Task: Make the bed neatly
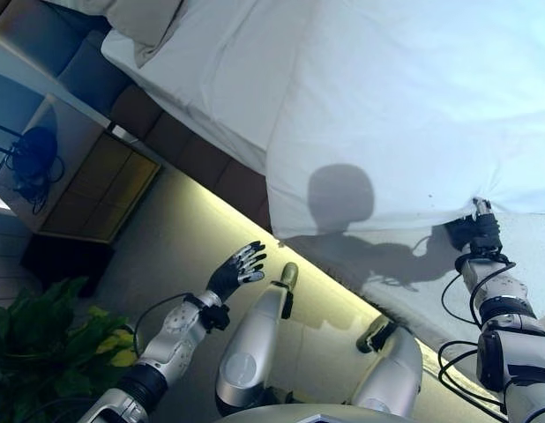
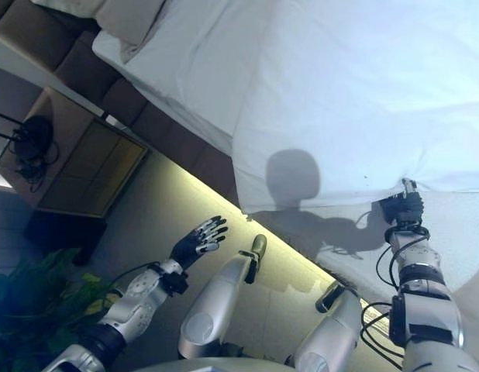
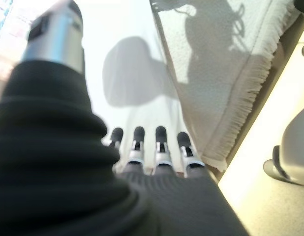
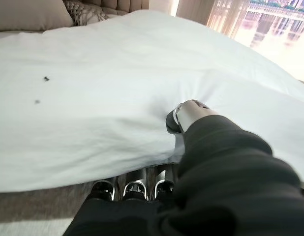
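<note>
A white duvet (image 1: 405,115) covers the bed, its near edge hanging over a pale fringed blanket (image 1: 537,264). My right hand (image 1: 481,231) grips that near edge: in the right wrist view the thumb (image 4: 184,115) presses on top of the white duvet (image 4: 93,113) and the fingers (image 4: 135,189) curl beneath it, bunching the cloth. My left hand (image 1: 237,269) hangs in the air beside the bed, above the floor, fingers straight and spread, holding nothing. Its fingertips (image 3: 162,135) point toward the duvet's side and the fringed blanket (image 3: 226,88).
Pillows (image 1: 140,22) lie at the head of the bed. A brown upholstered bed base (image 1: 189,145) runs along the side. A wooden nightstand (image 1: 87,181) with a dark object on it stands by the headboard, a green plant (image 1: 43,339) near my left arm.
</note>
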### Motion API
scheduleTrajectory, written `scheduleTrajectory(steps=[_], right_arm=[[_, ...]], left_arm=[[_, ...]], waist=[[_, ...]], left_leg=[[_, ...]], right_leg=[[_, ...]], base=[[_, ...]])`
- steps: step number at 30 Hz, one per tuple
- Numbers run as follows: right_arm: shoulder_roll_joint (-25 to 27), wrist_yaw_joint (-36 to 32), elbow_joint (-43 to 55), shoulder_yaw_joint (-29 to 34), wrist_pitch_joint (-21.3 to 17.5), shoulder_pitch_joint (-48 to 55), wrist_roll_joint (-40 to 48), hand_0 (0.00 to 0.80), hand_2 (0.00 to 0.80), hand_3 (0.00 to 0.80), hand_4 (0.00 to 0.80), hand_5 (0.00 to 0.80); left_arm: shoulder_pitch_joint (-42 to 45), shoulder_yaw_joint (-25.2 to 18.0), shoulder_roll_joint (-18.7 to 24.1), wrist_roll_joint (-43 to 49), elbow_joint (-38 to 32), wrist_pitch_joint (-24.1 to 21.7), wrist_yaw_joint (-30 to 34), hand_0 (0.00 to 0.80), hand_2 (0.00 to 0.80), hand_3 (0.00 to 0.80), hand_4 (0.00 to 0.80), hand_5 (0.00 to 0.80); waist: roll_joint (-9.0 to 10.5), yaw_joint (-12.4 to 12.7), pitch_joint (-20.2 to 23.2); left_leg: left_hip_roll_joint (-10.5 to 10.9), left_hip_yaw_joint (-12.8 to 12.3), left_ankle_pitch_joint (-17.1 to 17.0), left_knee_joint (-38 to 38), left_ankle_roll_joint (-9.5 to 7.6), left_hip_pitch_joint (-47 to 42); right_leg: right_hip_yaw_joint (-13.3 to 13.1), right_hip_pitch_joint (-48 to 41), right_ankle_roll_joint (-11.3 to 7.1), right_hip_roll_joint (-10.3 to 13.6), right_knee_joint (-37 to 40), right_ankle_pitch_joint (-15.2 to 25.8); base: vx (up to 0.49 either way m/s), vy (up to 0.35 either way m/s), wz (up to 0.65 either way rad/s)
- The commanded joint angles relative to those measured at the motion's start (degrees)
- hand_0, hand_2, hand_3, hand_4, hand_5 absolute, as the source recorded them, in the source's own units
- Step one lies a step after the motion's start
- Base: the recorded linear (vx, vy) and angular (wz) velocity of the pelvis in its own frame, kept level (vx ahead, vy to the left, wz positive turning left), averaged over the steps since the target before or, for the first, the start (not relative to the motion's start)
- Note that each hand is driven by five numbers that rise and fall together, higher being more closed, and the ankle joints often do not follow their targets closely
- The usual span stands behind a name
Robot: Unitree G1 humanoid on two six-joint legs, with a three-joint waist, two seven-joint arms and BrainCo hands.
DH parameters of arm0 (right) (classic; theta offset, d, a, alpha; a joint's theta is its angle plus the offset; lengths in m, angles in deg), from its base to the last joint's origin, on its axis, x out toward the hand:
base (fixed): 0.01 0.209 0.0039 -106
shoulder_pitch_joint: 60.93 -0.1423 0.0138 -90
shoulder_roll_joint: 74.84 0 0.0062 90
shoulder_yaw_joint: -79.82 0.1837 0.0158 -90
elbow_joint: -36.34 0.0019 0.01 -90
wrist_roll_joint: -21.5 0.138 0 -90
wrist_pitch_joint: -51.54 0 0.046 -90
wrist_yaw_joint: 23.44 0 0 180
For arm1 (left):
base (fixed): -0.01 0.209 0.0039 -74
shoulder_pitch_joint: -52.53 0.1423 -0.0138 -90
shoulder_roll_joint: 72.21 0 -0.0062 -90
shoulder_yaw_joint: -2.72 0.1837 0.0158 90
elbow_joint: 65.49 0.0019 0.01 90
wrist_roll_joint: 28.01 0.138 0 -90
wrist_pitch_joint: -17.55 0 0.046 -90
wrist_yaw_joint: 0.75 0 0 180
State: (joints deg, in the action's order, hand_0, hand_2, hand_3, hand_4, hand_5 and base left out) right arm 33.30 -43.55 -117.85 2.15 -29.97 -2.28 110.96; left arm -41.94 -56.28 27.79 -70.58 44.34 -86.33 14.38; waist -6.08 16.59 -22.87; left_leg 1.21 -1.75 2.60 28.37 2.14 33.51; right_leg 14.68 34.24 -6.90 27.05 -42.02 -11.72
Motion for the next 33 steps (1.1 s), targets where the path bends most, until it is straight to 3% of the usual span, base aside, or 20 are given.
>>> scheduleTrajectory(steps=[1, 4, 6, 10, 20, 24, 33], right_arm=[[1.7, -1.4, 0.3, -1.0, -3.6, 0.9, -5.1, 0.8, 0.8, 0.8, 0.8, 0.8], [1.0, -2.8, 0.4, -1.9, -6.5, 1.9, -11.5, 0.8, 0.8, 0.8, 0.8, 0.8], [0.1, -2.6, 1.8, -3.4, -10.5, 2.1, -18.3, 0.8, 0.8, 0.8, 0.8, 0.8], [-2.1, 0.7, 7.2, -6.2, -13.4, 1.7, -24.9, 0.8, 0.8, 0.8, 0.8, 0.8], [-9.2, 8.0, 18.0, -13.2, -9.3, 2.6, -32.1, 0.8, 0.8, 0.8, 0.8, 0.8], [-10.9, 8.6, 17.5, -16.8, -6.4, 1.6, -38.0, 0.8, 0.8, 0.8, 0.8, 0.8], [-14.0, 6.7, 15.5, -25.5, -4.3, -4.2, -44.6, 0.8, 0.8, 0.8, 0.8, 0.8]], left_arm=[[0.1, -0.9, -0.5, -2.4, -0.8, -4.1, -0.1, 0.0, 0.0, 0.0, 0.0, 0.0], [0.1, -1.7, -0.5, -2.2, -1.7, -3.7, -1.0, 0.0, 0.0, 0.0, 0.0, 0.0], [0.2, -2.5, -0.4, -2.1, -2.1, -3.0, -2.0, 0.0, 0.0, 0.0, 0.0, 0.0], [1.3, -4.7, -0.5, -1.3, -2.4, -0.8, -3.5, 0.0, 0.0, 0.0, 0.0, 0.0], [5.8, -8.6, -1.5, 0.4, -3.2, 2.0, -5.4, 0.0, 0.0, 0.0, 0.0, 0.0], [7.1, -9.1, -2.7, 0.3, -2.4, 2.1, -7.2, 0.0, 0.0, 0.0, 0.0, 0.0], [9.0, -9.8, -3.3, 2.2, -2.6, 4.4, -8.0, 0.0, 0.0, 0.0, 0.0, 0.0]], waist=[[-0.67, 0.2, 1.6], [0.0, 0.7, 2.1], [0.74, 1.2, 2.9], [2.17, 2.2, 4.7], [4.27, 4.8, 9.2], [5.02, 6.5, 10.7], [6.52, 10.7, 12.1]], left_leg=[[-3.2, 1.3, -0.2, -2.7, 1.16, -3.8], [-3.6, 0.9, -0.2, -3.7, 1.38, -5.7], [-3.7, 0.7, 0.0, -4.4, 1.5, -7.7], [-3.4, 0.8, 0.3, -5.9, 1.45, -11.8], [-2.3, 2.1, -0.3, -12.1, 0.57, -22.3], [-1.6, 3.3, -1.1, -14.5, 0.33, -25.5], [-0.5, 5.4, -2.1, -18.1, 0.08, -30.3]], right_leg=[[-2.4, 1.2, -6.7, 0.3, 8.6, 16.9], [-1.3, -1.5, -6.64, 0.8, 10.1, 17.1], [-0.7, -3.9, -6.52, 1.3, 11.2, 17.3], [0.1, -8.5, -6.37, 2.0, 13.0, 17.7], [2.1, -20.2, -6.48, 2.5, 18.0, 19.6], [3.6, -24.7, -6.61, 2.7, 19.9, 19.9], [8.0, -33.0, -6.94, 4.0, 23.9, 21.3]], base=[[-0.011, 0.029, -0.05], [0.015, 0.008, -0.01], [0.081, 0.022, -0.01], [0.145, 0.02, 0.04], [0.146, 0.072, 0.08], [0.114, 0.129, 0.21], [0.101, 0.099, 0.3]])
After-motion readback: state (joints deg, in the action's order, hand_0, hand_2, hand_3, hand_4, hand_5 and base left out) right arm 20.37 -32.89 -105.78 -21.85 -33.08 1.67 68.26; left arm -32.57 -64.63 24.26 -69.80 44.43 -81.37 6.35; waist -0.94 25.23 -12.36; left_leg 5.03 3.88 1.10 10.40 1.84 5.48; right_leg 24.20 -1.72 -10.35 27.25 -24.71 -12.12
